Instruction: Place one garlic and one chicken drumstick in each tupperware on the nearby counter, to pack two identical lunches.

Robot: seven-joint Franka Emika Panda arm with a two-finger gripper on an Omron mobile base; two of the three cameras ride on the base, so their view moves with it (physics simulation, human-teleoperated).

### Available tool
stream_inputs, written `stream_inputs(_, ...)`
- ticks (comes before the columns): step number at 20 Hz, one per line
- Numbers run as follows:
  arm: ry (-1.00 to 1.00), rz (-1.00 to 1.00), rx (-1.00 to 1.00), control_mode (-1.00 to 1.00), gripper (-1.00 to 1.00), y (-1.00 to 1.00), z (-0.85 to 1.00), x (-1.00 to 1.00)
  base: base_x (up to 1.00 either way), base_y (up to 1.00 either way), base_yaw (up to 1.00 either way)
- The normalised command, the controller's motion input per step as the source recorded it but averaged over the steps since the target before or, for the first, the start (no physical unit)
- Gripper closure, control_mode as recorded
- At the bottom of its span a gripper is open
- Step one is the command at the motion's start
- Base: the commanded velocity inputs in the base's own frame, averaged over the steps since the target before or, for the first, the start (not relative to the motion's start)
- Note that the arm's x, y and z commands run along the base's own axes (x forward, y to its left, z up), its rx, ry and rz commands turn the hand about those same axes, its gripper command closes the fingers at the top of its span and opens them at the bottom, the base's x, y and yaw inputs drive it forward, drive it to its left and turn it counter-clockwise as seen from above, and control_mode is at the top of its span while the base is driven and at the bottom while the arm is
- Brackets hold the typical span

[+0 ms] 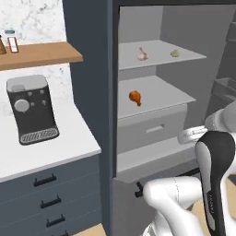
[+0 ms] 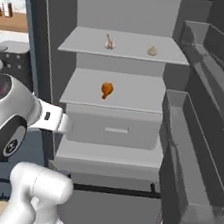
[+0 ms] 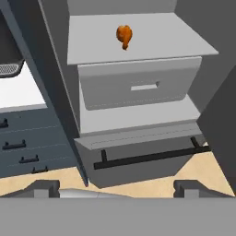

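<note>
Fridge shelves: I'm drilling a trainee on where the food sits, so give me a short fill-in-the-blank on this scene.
1. The chicken drumstick lies on the ____ shelf of the open fridge.
2. The garlic lies on the ____ shelf.
3. Directly under the drumstick's shelf is a closed grey ____.
4. The gripper's jaws stand ____, holding nothing.

Missing words: middle; top; drawer; open
</note>
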Motion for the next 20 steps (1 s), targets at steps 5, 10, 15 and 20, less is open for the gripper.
stream_inputs(5, 0.0, 0.0, 0.0, 1.0, -1.0, 0.0, 0.0, 0.0, 0.51, -0.37, 0.15)
stream_inputs(10, 0.0, 0.0, 0.0, 1.0, -1.0, 0.0, 0.0, 0.0, 0.62, -0.01, 0.09)
stream_inputs(15, 0.0, 0.0, 0.0, 1.0, -1.0, 0.0, 0.0, 0.0, 0.43, -0.28, 0.08)
stream_inputs(20, 0.0, 0.04, 0.0, -1.0, -1.0, -0.1, 0.0, 0.32, 0.1, -0.1, 0.02)
